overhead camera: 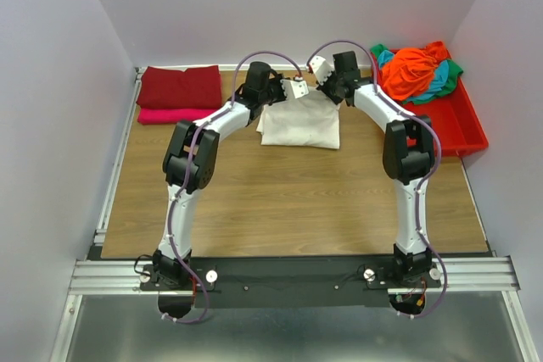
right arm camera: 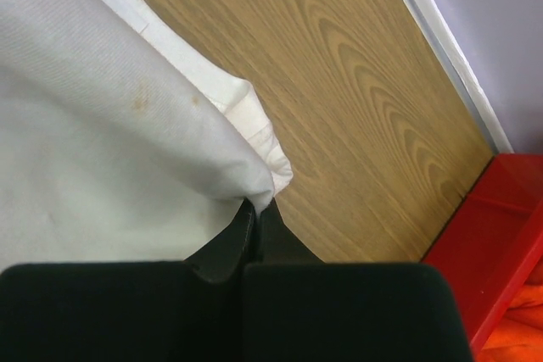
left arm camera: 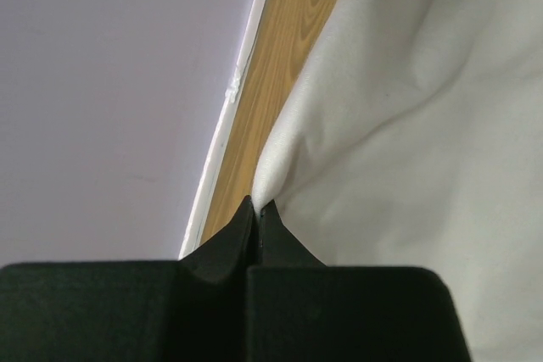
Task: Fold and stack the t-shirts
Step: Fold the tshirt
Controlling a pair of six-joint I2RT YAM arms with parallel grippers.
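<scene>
Top cam: I can't see cream shirt (overhead camera: 299, 125) far edge, arms (overhead camera: 254, 82) cover it. Far-left table (overhead camera: 280, 201) corner: pink shirt (overhead camera: 170, 115) mostly under dark red shirt (overhead camera: 180, 87). Teal shirt (overhead camera: 443, 84) half buried by orange shirt (overhead camera: 411, 72).

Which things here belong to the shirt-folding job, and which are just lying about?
Job: cream-white t-shirt, pinched by left gripper and right gripper; dark red t-shirt atop pink t-shirt; orange-teal-green heap.
Lying about: red tray under that heap; wooden table.

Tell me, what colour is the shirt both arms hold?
Cream-white; the shirt shows best in the top view.
</scene>
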